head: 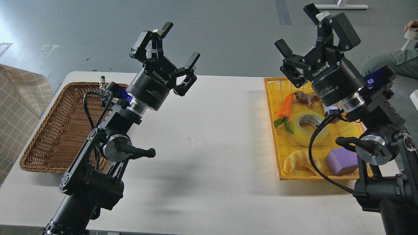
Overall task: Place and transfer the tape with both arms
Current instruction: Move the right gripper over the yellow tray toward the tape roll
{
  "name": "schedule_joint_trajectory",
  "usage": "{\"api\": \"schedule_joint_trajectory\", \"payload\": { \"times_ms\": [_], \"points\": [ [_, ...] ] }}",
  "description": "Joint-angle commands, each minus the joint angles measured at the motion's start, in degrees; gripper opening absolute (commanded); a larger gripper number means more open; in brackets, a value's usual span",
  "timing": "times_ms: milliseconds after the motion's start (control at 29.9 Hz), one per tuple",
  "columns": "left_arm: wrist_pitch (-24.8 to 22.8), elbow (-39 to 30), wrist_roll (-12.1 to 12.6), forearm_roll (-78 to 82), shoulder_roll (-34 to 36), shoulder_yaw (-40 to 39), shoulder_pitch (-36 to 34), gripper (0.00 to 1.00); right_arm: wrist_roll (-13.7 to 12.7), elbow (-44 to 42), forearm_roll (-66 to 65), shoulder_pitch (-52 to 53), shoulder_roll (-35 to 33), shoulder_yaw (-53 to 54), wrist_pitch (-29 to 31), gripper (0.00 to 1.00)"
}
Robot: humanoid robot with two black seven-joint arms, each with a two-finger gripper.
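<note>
The tape (302,130), a translucent yellow roll with a pale core, lies flat in the middle of the yellow tray (271,107) at the right of the white table. A black cable crosses its right side. My right gripper (298,27) is open and empty, held high above the tray's far end, well above the tape. My left gripper (180,42) is open and empty, raised over the table's far left part, beside the brown wicker basket (49,130).
The yellow tray also holds an orange carrot (285,106), a brown toy animal (305,97), a croissant (298,160) and a purple block (341,160). A checked cloth (16,107) lies at the far left. A person's arm (396,62) shows at the far right.
</note>
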Motion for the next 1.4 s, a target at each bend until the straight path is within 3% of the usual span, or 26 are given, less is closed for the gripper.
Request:
{"api": "schedule_joint_trajectory", "payload": {
  "times_ms": [0,100,268,635,903,1371],
  "points": [
    [0.02,0.01,-0.03,0.01,0.0,-0.03,-0.03,0.98,-0.67,0.16,-0.43,-0.06,0.0,0.01,0.0,1.0],
    [0.11,0.09,-0.03,0.27,0.0,-0.03,-0.03,0.98,-1.46,0.42,-2.09,-0.06,0.0,0.1,0.0,1.0],
    [0.2,0.01,-0.03,0.36,0.0,-0.03,0.15,0.98,-2.16,0.69,-7.54,-0.32,-10.97,-0.08,0.0,1.0],
    [0.2,0.01,-0.03,0.45,0.0,-0.03,0.24,0.98,-1.73,0.07,-30.11,0.38,-24.6,-5.34,0.0,1.0],
    [0.11,0.01,-0.03,0.45,0.0,-0.03,0.15,0.98,-1.46,-2.21,-42.17,0.56,-27.24,-6.93,0.0,1.0],
    [0.02,0.01,0.06,0.45,0.0,0.06,0.41,0.98,0.03,-8.27,-46.4,-0.59,-33.13,-8.77,0.0,1.0]
  ]
}}
